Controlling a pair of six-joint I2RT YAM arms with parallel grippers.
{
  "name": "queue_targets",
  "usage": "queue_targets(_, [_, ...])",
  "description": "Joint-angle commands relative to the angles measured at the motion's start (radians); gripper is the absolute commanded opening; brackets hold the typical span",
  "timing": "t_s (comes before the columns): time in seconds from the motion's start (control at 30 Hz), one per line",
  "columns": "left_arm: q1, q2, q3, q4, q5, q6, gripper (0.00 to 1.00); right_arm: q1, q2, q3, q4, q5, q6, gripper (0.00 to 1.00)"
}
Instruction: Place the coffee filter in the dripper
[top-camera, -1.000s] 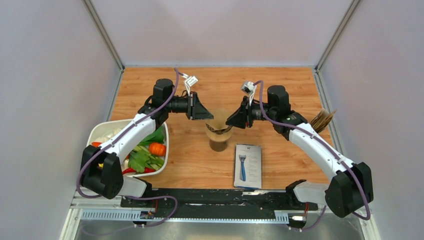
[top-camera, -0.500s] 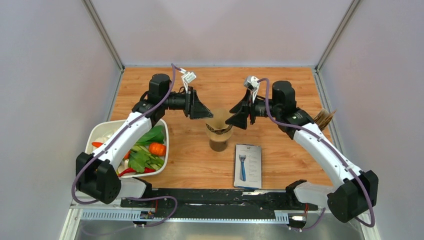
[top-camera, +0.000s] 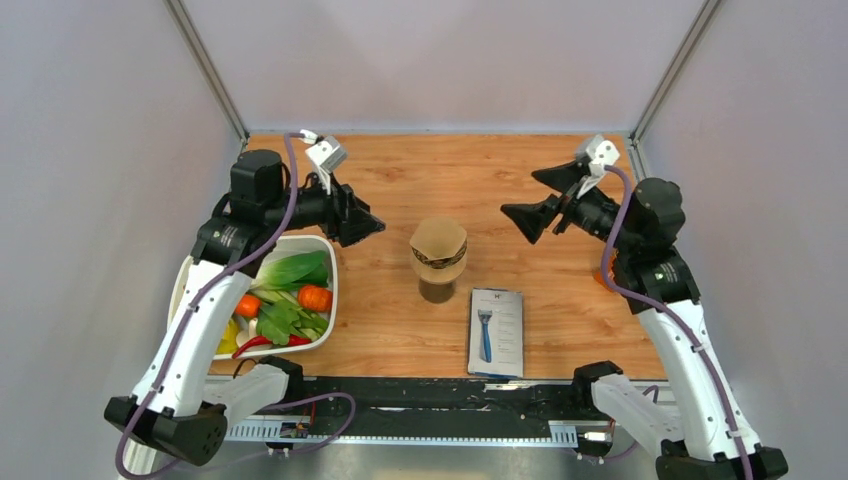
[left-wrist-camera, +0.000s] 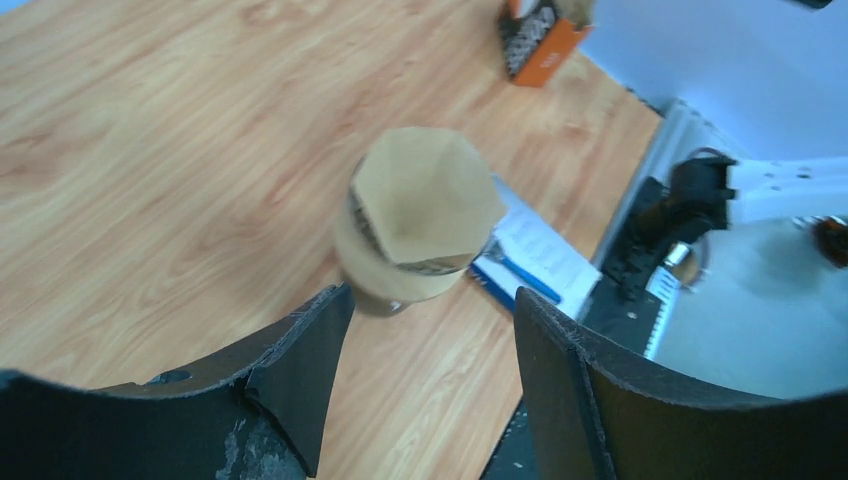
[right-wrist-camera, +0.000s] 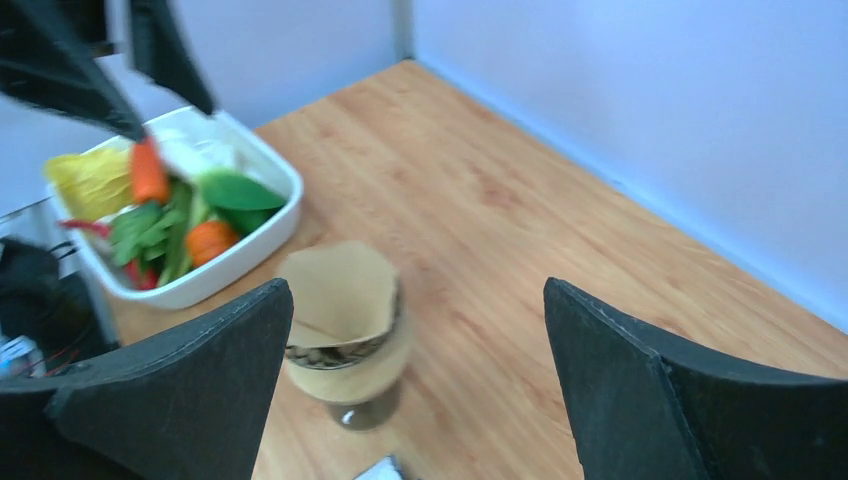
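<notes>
The coffee filter (top-camera: 438, 240), a light-tan paper cone, sits in the dripper (top-camera: 437, 274), its folded rim standing above the dripper's rim. The dripper stands upright at the table's middle on its dark base. Neither gripper touches it. My left gripper (top-camera: 362, 218) hangs open to its left and holds nothing. My right gripper (top-camera: 532, 197) hangs wide open to its right, raised, and also holds nothing. In the left wrist view the filter (left-wrist-camera: 425, 200) and dripper (left-wrist-camera: 395, 280) lie beyond the open left gripper (left-wrist-camera: 432, 295). The right wrist view shows the filter (right-wrist-camera: 340, 295) in the dripper (right-wrist-camera: 350, 378), ahead of the right gripper (right-wrist-camera: 415, 285).
A white dish (top-camera: 329, 297) of vegetables sits at the left, under the left arm. A flat booklet lies just right of the dripper's base. An orange box (left-wrist-camera: 540, 35) stands near the right wall. Grey walls close in the table's left, right and far edges.
Both arms have drawn back from the dripper, left arm leftward and right arm rightward and up. Both grippers opened, and the filter stayed in the dripper.
</notes>
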Motion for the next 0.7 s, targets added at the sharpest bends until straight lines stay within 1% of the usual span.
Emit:
queue_targets(0.0, [0.078,-0.048,0.049,-0.192,-0.202,0.113,0.71,-0.115,-0.060,-0.031,-0.036,0.122,0.033,1.00])
queue_targets(0.03, [0.090,-0.047,0.051,-0.217,-0.242,0.133,0.71,-0.131,-0.070,-0.048,-0.054,0.139,0.021,1.00])
queue_targets(0.07, [0.106,-0.038,0.051,-0.260,-0.351,0.149,0.71,-0.142,-0.077,-0.067,-0.071,0.161,0.017,1.00])
queue_targets(0.1, [0.110,-0.021,0.043,-0.276,-0.413,0.157,0.72,-0.148,-0.082,-0.089,-0.085,0.194,-0.014,1.00])
queue_targets(0.13, [0.118,-0.012,0.034,-0.297,-0.541,0.168,0.72,-0.159,-0.085,-0.115,-0.097,0.230,-0.031,1.00])
queue_targets(0.2, [0.128,0.001,-0.020,-0.291,-0.675,0.178,0.72,-0.178,-0.082,-0.166,-0.102,0.295,-0.051,1.00])
queue_targets(0.27, [0.131,-0.005,-0.089,-0.265,-0.745,0.185,0.73,-0.195,-0.072,-0.209,-0.102,0.335,-0.069,1.00])
queue_targets(0.3, [0.132,-0.017,-0.136,-0.252,-0.759,0.186,0.73,-0.203,-0.065,-0.226,-0.099,0.347,-0.073,1.00])
queue_targets(0.43, [0.132,-0.023,-0.198,-0.214,-0.820,0.177,0.74,-0.216,-0.039,-0.269,-0.082,0.371,-0.083,1.00])
queue_targets(0.67, [0.132,-0.001,-0.200,-0.198,-0.820,0.158,0.75,-0.218,-0.044,-0.284,-0.056,0.371,-0.082,1.00])
